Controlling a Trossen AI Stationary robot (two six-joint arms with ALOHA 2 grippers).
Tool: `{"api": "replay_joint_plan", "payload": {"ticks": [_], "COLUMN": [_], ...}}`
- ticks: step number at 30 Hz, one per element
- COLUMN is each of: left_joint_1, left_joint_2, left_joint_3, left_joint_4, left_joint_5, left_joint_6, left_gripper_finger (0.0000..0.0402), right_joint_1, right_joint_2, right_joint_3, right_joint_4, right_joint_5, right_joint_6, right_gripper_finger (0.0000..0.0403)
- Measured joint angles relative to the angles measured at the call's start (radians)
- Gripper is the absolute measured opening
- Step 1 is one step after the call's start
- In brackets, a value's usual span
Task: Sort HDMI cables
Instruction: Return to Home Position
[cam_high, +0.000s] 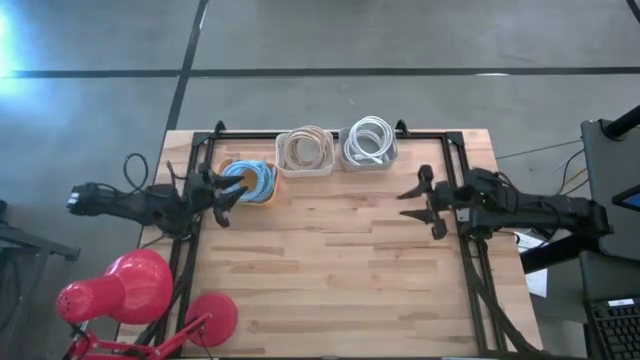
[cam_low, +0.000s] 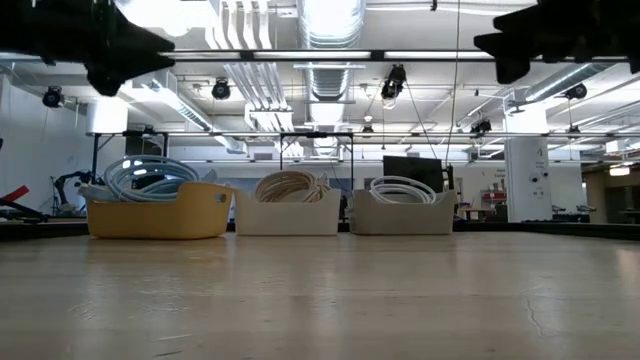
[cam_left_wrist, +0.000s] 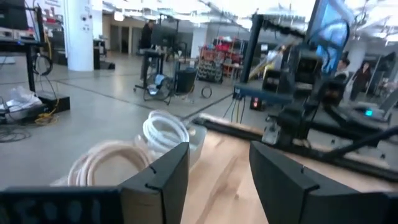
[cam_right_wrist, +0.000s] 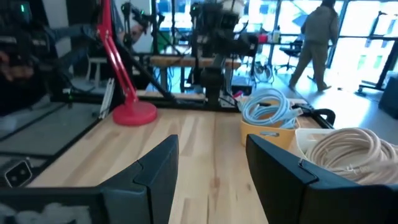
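Observation:
Three bins stand in a row at the table's far edge. The yellow bin (cam_high: 262, 192) holds light blue coils (cam_high: 253, 178), the middle pale bin holds beige-tan coils (cam_high: 306, 149), and the right pale bin holds white coils (cam_high: 369, 141). The low view shows the same row: blue coils (cam_low: 150, 177), tan coils (cam_low: 290, 186), white coils (cam_low: 403, 189). My left gripper (cam_high: 226, 199) hovers open beside the yellow bin's left side, empty (cam_left_wrist: 214, 180). My right gripper (cam_high: 417, 201) is open and empty above the table's right part (cam_right_wrist: 208, 174).
A red desk lamp (cam_high: 135, 290) stands at the table's near left corner. A black frame (cam_high: 330, 133) runs along the table's far, left and right edges. The wooden top (cam_high: 340, 270) in front of the bins is bare. A person (cam_right_wrist: 320, 37) walks in the room beyond.

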Motion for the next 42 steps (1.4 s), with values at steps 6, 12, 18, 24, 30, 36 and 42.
{"api": "replay_joint_plan", "payload": {"ticks": [6, 12, 18, 24, 30, 36, 42], "left_joint_1": [0.0, 0.0, 0.0, 0.0, 0.0, 0.0, 0.0], "left_joint_2": [-0.047, -0.107, -0.173, -0.192, -0.194, -0.194, -0.194], "left_joint_3": [-0.111, -0.182, -0.249, -0.254, -0.254, -0.255, -0.255], "left_joint_4": [0.126, 0.147, 0.171, 0.151, 0.151, 0.116, 0.063], "left_joint_5": [0.001, 0.003, 0.004, 0.007, 0.005, 0.004, 0.01], "left_joint_6": [0.024, 0.016, -0.042, -0.08, -0.05, -0.02, 0.006], "left_gripper_finger": [0.0177, 0.0177, 0.0177, 0.0177, 0.0177, 0.0177, 0.0177], "right_joint_1": [0.0, 0.0, 0.0, -0.001, -0.001, -0.001, -0.001], "right_joint_2": [-0.154, -0.277, -0.37, -0.441, -0.461, -0.456, -0.437], "right_joint_3": [-0.087, -0.161, -0.225, -0.304, -0.314, -0.314, -0.314], "right_joint_4": [0.0, -0.001, 0.0, 0.075, 0.062, 0.06, 0.04], "right_joint_5": [0.009, 0.011, 0.017, 0.065, 0.092, 0.145, 0.163], "right_joint_6": [0.02, 0.05, 0.11, 0.173, 0.159, 0.142, 0.14], "right_gripper_finger": [0.0183, 0.0183, 0.0183, 0.0183, 0.0183, 0.0183, 0.0183]}}
